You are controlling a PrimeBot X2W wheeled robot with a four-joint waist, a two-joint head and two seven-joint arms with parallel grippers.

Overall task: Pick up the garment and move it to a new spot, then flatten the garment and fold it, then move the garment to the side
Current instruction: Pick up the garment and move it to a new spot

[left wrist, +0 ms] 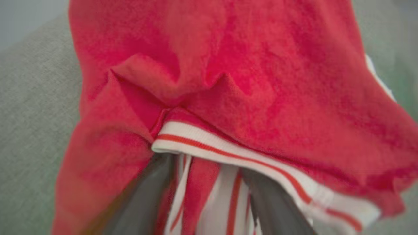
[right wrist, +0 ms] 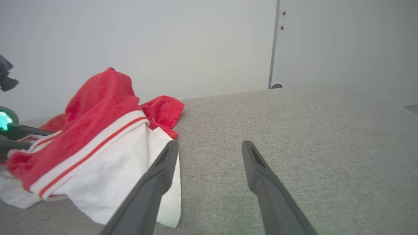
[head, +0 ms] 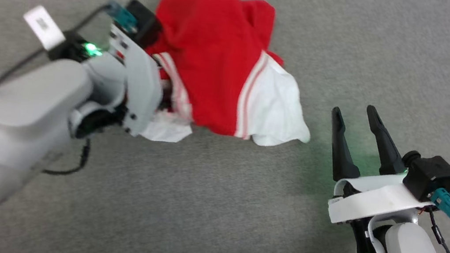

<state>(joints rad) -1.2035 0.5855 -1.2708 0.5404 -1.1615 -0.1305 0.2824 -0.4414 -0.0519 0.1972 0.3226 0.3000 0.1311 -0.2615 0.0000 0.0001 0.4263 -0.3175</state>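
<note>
A white tag (head: 43, 26) is being carried on the cable beside the left arm, its print too blurred to be read, and a white band (head: 376, 191) is being worn round the right wrist. The garment (head: 212, 62) is lying crumpled on the grey fabric surface (head: 212, 214), with its red body heaped up and one white sleeve spread out toward the right gripper (head: 354, 110). The left gripper (left wrist: 205, 164) is being hidden by the heap's left edge. Its dark fingers (left wrist: 147, 195) are being held spread, red-and-white striped trim is lying between them, and their tips are being covered by a striped band. Whether cloth is being pressed by either finger cannot be told. The right gripper's fingers are being held wide apart above bare surface, near the sleeve's edge and, in the head view, apart from it.
</note>
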